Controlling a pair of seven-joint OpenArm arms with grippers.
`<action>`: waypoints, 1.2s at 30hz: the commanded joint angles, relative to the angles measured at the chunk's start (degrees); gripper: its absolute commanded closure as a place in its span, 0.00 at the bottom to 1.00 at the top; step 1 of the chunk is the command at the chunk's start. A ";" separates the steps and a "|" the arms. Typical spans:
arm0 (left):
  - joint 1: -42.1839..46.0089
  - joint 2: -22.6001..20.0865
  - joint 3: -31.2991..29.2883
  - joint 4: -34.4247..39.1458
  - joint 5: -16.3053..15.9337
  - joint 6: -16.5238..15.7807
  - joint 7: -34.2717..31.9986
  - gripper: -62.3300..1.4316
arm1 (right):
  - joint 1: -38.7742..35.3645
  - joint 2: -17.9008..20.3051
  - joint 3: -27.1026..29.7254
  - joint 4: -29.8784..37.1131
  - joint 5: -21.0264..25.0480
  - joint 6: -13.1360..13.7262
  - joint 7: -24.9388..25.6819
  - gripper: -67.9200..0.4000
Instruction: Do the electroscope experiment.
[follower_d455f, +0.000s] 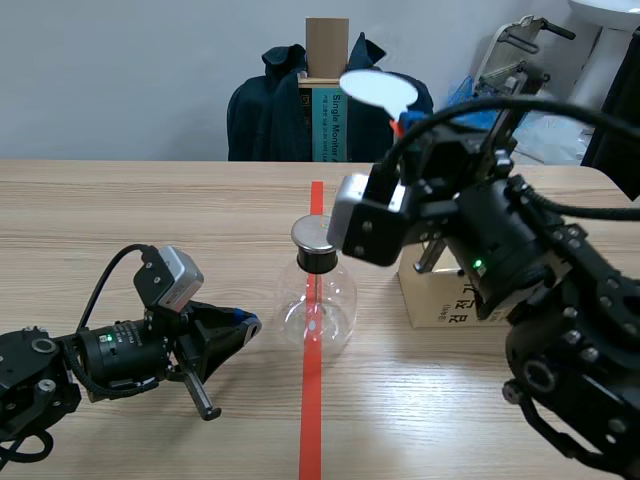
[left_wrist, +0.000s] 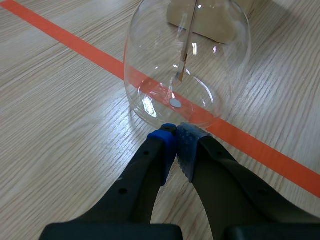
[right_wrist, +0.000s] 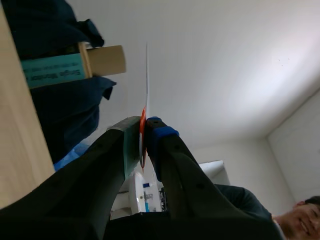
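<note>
Low at near left, the left gripper (left_wrist: 176, 132) sits closed, empty, beside a clear round glass flask (follower_d455f: 316, 308); the raised right gripper (right_wrist: 143, 132) pinches a thin white disc (follower_d455f: 378, 88).

Clear, metal-capped electroscope flask (follower_d455f: 315, 300) stands upright; thin white disc (follower_d455f: 378, 88) is held raised, apart from it.

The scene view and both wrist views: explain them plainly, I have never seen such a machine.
Two black robot arms work at a table. The wide picture looks from between them; the other two come from wrist cameras. On the table stand a glass flask with a metal cap, on a red tape line, and a cardboard box. The left end effector is shut on nothing, tips close to the flask. The right end effector, raised, pinches a white disc by its red handle.
</note>
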 joint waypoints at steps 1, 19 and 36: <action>-0.68 0.00 -0.04 1.07 -0.52 -0.09 -1.16 0.93 | 1.29 0.59 0.46 0.44 0.02 -1.07 1.44 0.98; -0.66 0.00 -0.04 1.07 -0.11 -0.09 -1.16 0.93 | -0.83 0.61 -1.64 -10.21 -2.27 -4.31 6.36 0.98; -0.66 0.00 -0.04 1.07 -0.11 -0.09 -1.18 0.93 | -5.07 1.09 -1.44 -10.21 -4.26 -9.09 16.37 0.98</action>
